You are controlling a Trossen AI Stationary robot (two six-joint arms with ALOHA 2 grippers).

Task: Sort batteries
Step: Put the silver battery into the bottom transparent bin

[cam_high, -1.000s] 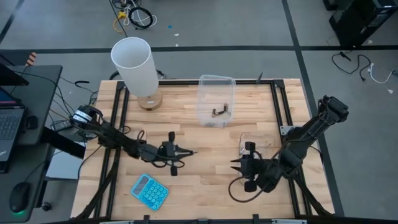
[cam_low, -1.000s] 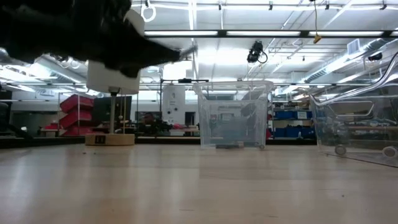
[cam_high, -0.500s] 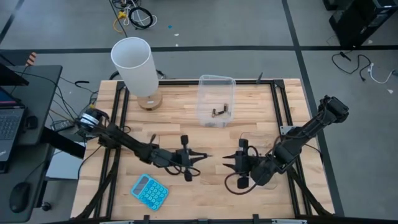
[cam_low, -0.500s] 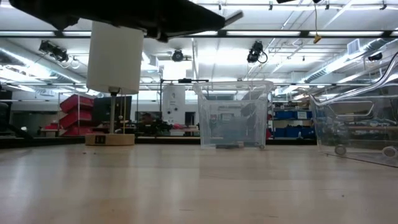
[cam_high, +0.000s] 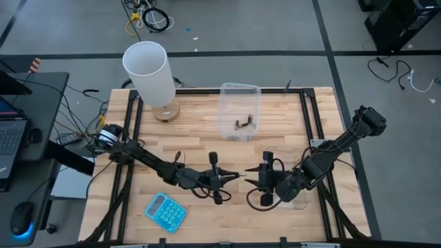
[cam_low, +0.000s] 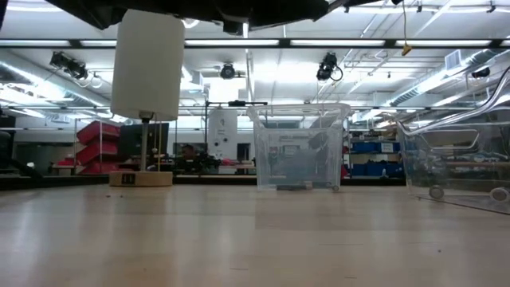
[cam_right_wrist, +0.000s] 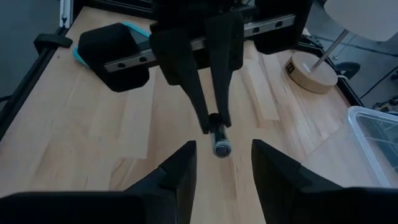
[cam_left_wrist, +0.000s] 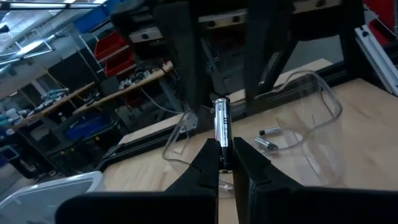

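My left gripper (cam_high: 234, 177) reaches level across the table's middle, shut on a silvery battery (cam_left_wrist: 221, 121) that sticks out past its fingertips. My right gripper (cam_high: 253, 176) faces it, open. In the right wrist view the battery's free end (cam_right_wrist: 220, 147) shows between the right fingertips (cam_right_wrist: 186, 155), apart from them. A clear tub (cam_high: 239, 110) at the far middle holds dark batteries (cam_high: 243, 123). A second clear tub (cam_left_wrist: 298, 118) beside the right arm holds silvery batteries (cam_left_wrist: 268, 132). My left gripper pinches the battery's rear end (cam_left_wrist: 223, 148) between its two fingertips (cam_right_wrist: 214, 121). The fingers come level from the table's left and lie along the battery, which points on past them toward my right gripper. The battery is lifted clear of the table.
A white lamp (cam_high: 150, 72) on a round wooden foot stands at the far left. A blue calculator (cam_high: 165, 211) lies near the front left. A black frame rail (cam_high: 313, 131) runs along the table's sides. Bare wood lies between lamp and tub.
My left gripper has carried the battery toward the table's right, up to my right gripper, rising a little and rolling about its own line. My right gripper has come slightly toward it.
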